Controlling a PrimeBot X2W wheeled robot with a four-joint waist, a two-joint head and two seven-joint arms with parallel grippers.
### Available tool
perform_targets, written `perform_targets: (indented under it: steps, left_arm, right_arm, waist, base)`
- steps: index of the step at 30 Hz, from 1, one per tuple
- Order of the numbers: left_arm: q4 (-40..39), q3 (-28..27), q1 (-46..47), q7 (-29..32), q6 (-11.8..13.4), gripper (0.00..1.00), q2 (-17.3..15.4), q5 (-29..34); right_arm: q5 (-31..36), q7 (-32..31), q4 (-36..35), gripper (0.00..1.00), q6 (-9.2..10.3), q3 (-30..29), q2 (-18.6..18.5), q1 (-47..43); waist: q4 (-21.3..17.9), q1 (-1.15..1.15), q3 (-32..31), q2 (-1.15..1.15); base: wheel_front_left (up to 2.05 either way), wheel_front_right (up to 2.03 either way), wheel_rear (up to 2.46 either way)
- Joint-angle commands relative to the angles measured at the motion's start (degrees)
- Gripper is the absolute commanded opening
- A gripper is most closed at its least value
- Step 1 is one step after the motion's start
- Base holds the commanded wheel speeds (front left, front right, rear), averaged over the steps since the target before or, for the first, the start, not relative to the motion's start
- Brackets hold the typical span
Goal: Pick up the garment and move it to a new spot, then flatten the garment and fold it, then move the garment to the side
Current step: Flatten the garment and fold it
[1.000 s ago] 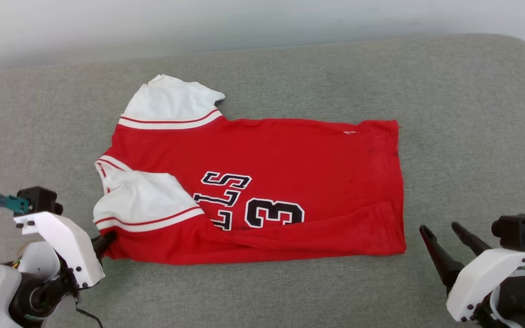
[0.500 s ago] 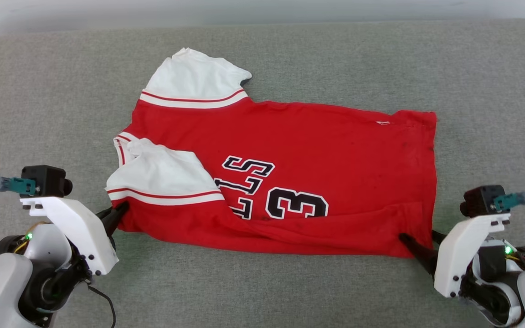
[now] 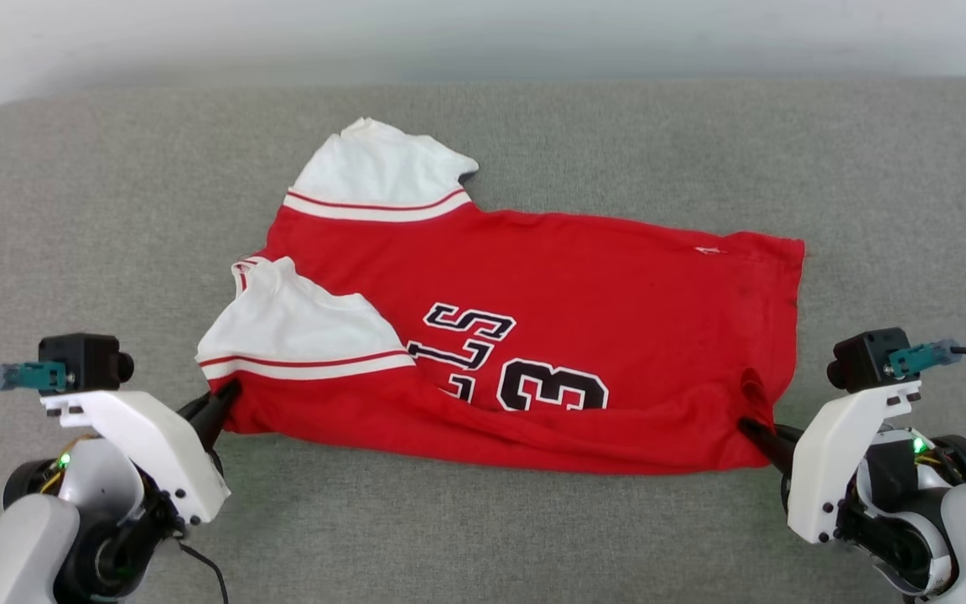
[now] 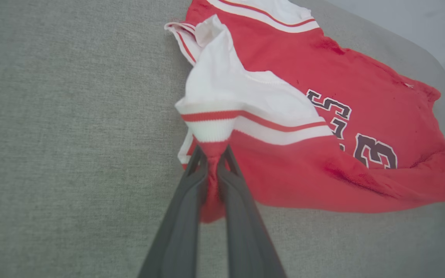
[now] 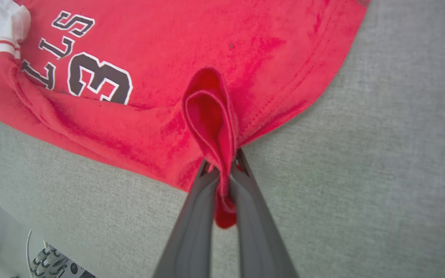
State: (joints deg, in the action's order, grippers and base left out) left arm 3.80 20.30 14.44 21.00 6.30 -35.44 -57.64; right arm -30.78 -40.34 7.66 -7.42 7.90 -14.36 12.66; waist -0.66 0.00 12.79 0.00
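The garment (image 3: 584,310), a red jersey T-shirt with white sleeves and a black "3", lies sideways on the grey cushion, collar to the left. My left gripper (image 3: 223,398) is shut on its near left corner below the striped sleeve trim; the left wrist view shows red cloth pinched between the fingers (image 4: 191,200). At the near hem corner my right gripper (image 3: 753,432) is shut on the garment (image 5: 222,58), and a bunched red fold rises between its fingers (image 5: 245,204). The near edge is lifted and creased.
The grey cushion (image 3: 97,218) spreads wide on all sides of the garment, with a pale wall behind its far edge. The robot's base (image 5: 52,264) shows at the lower left of the right wrist view.
My right gripper has come in from the lower right and shut on the near hem corner, bunching it up. The left gripper keeps its hold. The camera has shifted.
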Motion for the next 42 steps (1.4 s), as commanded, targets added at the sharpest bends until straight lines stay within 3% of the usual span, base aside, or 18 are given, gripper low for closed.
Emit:
perform_targets:
  steps: [1,13,19,20,21,22,23,24,25,30,36,42]
  left_arm:
    - [-0.75,-0.34,-1.5,-1.16,0.65,0.0,0.33,0.56]
    - [-6.96,-1.02,-16.24,-3.72,6.47,0.0,-0.27,-0.32]
    - [-5.76,1.9,-19.94,-2.33,6.46,0.0,1.88,-1.4]
    - [-4.57,2.31,-19.6,-2.55,6.48,0.0,2.23,-0.99]
    - [-4.57,2.31,-19.6,-2.55,6.48,0.0,2.23,-0.99]
    - [-3.58,2.33,-18.95,-3.21,6.4,0.0,3.38,-1.33]
    - [-2.51,2.54,-18.42,-3.53,6.05,0.38,4.3,-1.61]
    - [-1.2,2.92,-17.98,-3.58,5.77,0.87,4.71,-1.35]
    - [-0.01,3.36,-17.42,-3.76,5.39,1.0,5.03,-0.95]
    - [2.84,2.56,-14.47,-7.91,5.07,1.0,6.31,1.02]
    - [0.49,1.27,-10.56,-13.38,6.2,1.0,4.3,6.19]
    - [-1.83,0.19,-3.33,-14.73,6.54,1.0,2.41,9.71]
  right_arm:
    - [-0.46,0.73,-1.2,0.0,-0.12,0.45,-0.86,0.35]
    - [-1.83,0.36,-7.31,0.0,-0.06,0.07,-3.16,-9.25]
    - [-0.33,1.58,-4.88,0.02,-0.06,-2.96,-1.64,-14.56]
    - [-0.19,2.19,-3.96,0.29,-0.06,-3.36,-1.12,-15.03]
    - [-0.19,2.19,-3.96,0.29,-0.06,-3.36,-1.12,-15.03]
    - [0.28,2.82,-2.97,0.94,-0.06,-3.56,-0.78,-15.38]
    - [0.23,3.52,-2.14,1.0,-0.06,-3.74,-0.24,-15.6]
    - [0.25,4.37,-1.42,1.0,-0.07,-3.85,0.34,-15.71]
    - [0.54,5.26,-0.69,1.0,-0.06,-3.84,0.5,-15.96]
    - [1.85,13.09,-0.86,1.0,-0.07,-3.04,0.68,-16.38]
    - [6.76,25.83,-5.26,1.0,-0.06,-4.82,1.65,-14.82]
    - [13.0,32.39,-9.87,1.0,-0.07,-7.2,4.36,-12.12]
  waist:
    - [0.34,0.0,-2.0,0.0]
    - [1.77,0.0,-10.77,0.0]
    - [1.93,0.0,-11.31,0.0]
    - [1.8,0.0,-11.26,0.0]
    - [1.8,0.0,-11.26,0.0]
    - [1.71,0.0,-11.23,0.0]
    - [1.62,0.0,-11.22,0.0]
    - [1.39,0.0,-11.13,0.0]
    - [1.24,0.0,-11.05,0.0]
    - [-0.04,0.0,-10.93,0.0]
    - [-1.85,0.0,-11.07,0.0]
    - [-3.86,0.0,-7.99,0.0]
  base:
    - [0.0,0.0,0.0]
    - [0.0,0.0,0.0]
    - [0.0,0.0,0.0]
    - [0.0,0.0,0.0]
    - [0.0,0.0,0.0]
    - [0.0,0.0,0.0]
    - [0.0,0.0,0.0]
    - [0.0,0.0,0.0]
    - [0.0,0.0,0.0]
    - [0.0,0.0,0.0]
    - [0.0,0.0,0.0]
    - [0.0,0.0,0.0]
